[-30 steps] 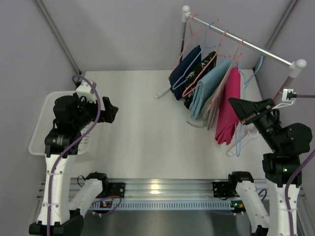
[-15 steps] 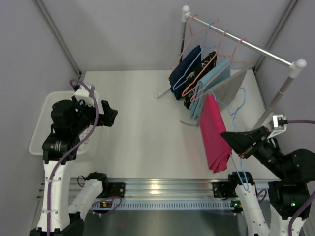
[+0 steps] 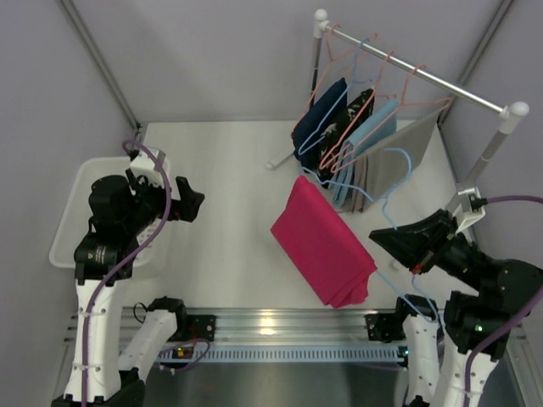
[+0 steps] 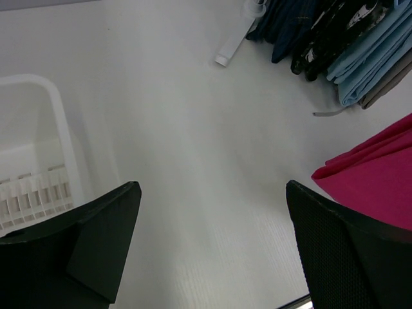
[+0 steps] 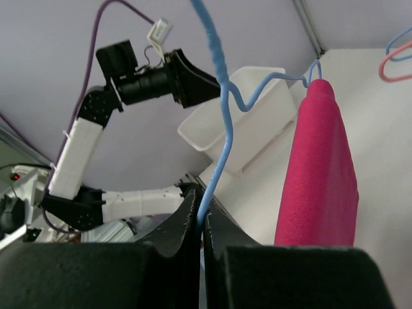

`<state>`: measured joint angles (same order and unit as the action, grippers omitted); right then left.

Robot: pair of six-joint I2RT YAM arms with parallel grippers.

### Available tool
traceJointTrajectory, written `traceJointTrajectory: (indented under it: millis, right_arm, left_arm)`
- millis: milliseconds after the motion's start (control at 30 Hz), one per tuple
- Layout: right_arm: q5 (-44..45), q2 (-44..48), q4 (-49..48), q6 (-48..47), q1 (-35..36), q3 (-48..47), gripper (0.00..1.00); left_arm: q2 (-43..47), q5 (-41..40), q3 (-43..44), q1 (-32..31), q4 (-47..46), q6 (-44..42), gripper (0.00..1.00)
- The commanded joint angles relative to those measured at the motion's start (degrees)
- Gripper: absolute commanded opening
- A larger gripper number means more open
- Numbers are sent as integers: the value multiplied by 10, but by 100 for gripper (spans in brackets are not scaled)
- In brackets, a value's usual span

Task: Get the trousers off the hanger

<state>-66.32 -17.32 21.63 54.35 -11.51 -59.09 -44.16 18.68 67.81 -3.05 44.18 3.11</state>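
My right gripper [image 5: 201,207] is clamped on the thin wire of the light-blue hanger [image 5: 221,96], with the magenta trousers [image 5: 318,174] draped over it just ahead of my fingers. The cloth looks soft, light and ready to slide, so the loose lower fold seems the best hold. My left gripper [image 4: 209,193] stands wide apart and empty. Only the overhead view shows the trousers slanting between both grippers.

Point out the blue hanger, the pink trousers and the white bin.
blue hanger [image 5: 223,90]: right wrist view, upper stretch of the wire.
pink trousers [image 3: 327,246]: top external view, middle of the cloth.
white bin [image 3: 69,216]: top external view, bare left side.
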Motion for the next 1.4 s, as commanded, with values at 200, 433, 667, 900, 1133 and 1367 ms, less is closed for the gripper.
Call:
traceJointTrajectory:
  millis: [200, 433, 667, 900, 1133, 1367]
  right_arm:
    - [0, -104, -626, 268, -93, -21, 0]
    - [30, -190, -691, 321, -108, -69, 0]
    - [60, -300, -653, 325, -77, -177, 0]
    - [175, -374, -233, -9, 241, -278, 0]
    - [299, -466, -185, -78, 422, -304, 0]
    - [463, -541, -164, -73, 483, -346, 0]
  left_arm:
    - [23, 23, -15, 2, -35, 13, 99]
    - [5, 22, -2, 2, -37, 14, 99]
    - [-12, 15, 1, 2, -42, 17, 99]
    - [-13, 6, -9, 2, -46, 17, 99]
    - [8, -17, 2, 2, -34, 8, 99]
    - [42, -4, 27, 2, -21, 25, 99]
